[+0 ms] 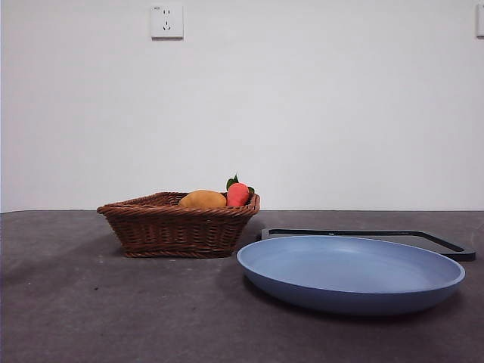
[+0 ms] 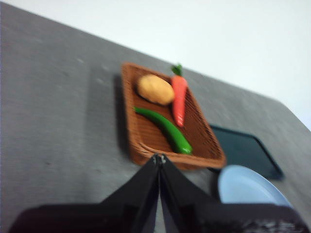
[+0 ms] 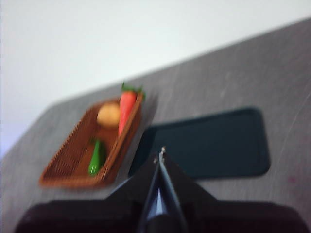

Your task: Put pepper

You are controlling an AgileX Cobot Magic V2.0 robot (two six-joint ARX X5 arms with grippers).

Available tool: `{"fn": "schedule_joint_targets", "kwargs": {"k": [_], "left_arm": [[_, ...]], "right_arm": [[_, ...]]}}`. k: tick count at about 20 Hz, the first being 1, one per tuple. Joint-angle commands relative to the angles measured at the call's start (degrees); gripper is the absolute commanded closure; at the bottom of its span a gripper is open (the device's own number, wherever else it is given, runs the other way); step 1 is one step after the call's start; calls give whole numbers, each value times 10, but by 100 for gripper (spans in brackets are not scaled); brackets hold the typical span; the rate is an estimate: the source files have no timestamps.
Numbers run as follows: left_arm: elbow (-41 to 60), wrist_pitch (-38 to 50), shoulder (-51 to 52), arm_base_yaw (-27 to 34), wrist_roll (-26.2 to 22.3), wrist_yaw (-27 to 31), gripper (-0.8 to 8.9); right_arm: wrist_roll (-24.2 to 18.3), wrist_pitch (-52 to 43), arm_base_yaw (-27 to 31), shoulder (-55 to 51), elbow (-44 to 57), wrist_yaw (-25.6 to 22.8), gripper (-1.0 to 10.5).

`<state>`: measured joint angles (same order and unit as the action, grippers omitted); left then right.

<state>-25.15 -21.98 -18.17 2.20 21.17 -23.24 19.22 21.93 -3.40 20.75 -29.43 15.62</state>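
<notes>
The pepper (image 2: pixel 164 130), long, slim and glossy green, lies in the brown wicker basket (image 2: pixel 141 143); it also shows in the right wrist view (image 3: pixel 96 158). In the front view the basket (image 1: pixel 178 227) hides it. The blue plate (image 1: pixel 349 274) lies empty on the table to the right of the basket; its rim shows in the left wrist view (image 2: pixel 248 187). My left gripper (image 2: pixel 159 158) is shut and empty, above the table short of the basket. My right gripper (image 3: pixel 160 153) is shut and empty, above the table short of the dark tray. Neither arm shows in the front view.
A red carrot-like vegetable with green leaves (image 2: pixel 179 94) and a rounded orange-yellow fruit (image 2: pixel 155 89) lie in the basket beside the pepper. A flat dark tray (image 3: pixel 209 143) lies behind the plate (image 1: pixel 370 234). The table is grey; a white wall stands behind.
</notes>
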Motion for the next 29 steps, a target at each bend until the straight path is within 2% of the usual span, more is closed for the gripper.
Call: {"fn": "schedule_joint_targets", "kwargs": {"k": [1, 3, 6, 11, 12, 15, 16, 17, 18, 19, 20, 26, 29], "left_arm": [[-53, -37, -52, 1, -68, -51, 807], [-87, -70, -92, 1, -122, -90, 807], [-126, -121, -137, 1, -165, -128, 807], [-171, -213, -196, -1, -233, -147, 807], [-174, -222, -203, -2, -233, -148, 807], [-174, -227, -211, -3, -233, -148, 802], [-174, -226, -211, -3, -233, -148, 760], [-174, -227, -211, -3, -233, -146, 677], [-174, -226, -211, -3, -233, -143, 546], [-174, -226, -211, -3, -232, -143, 473], [-174, -226, -211, -3, -226, -143, 447], [-174, -227, -211, -3, -225, -147, 449], [-174, -226, -211, -3, -225, -147, 449]], "right_arm": [[-68, 67, -2, 56, -69, 42, 943], [-110, 124, -2, 101, -116, 65, 943], [-166, 207, -5, 156, -175, 70, 943], [-251, 352, -18, 237, -247, 69, 943], [-264, 371, -20, 248, -252, 68, 943], [-267, 380, -20, 263, -252, 68, 941], [-266, 379, -20, 264, -252, 68, 915], [-266, 379, -20, 264, -252, 68, 871], [-266, 378, -20, 264, -252, 66, 786], [-265, 377, -20, 265, -252, 65, 701], [-256, 377, -20, 265, -252, 65, 625], [-245, 356, -20, 311, -252, 65, 610], [-215, 300, -21, 369, -252, 66, 610]]}}
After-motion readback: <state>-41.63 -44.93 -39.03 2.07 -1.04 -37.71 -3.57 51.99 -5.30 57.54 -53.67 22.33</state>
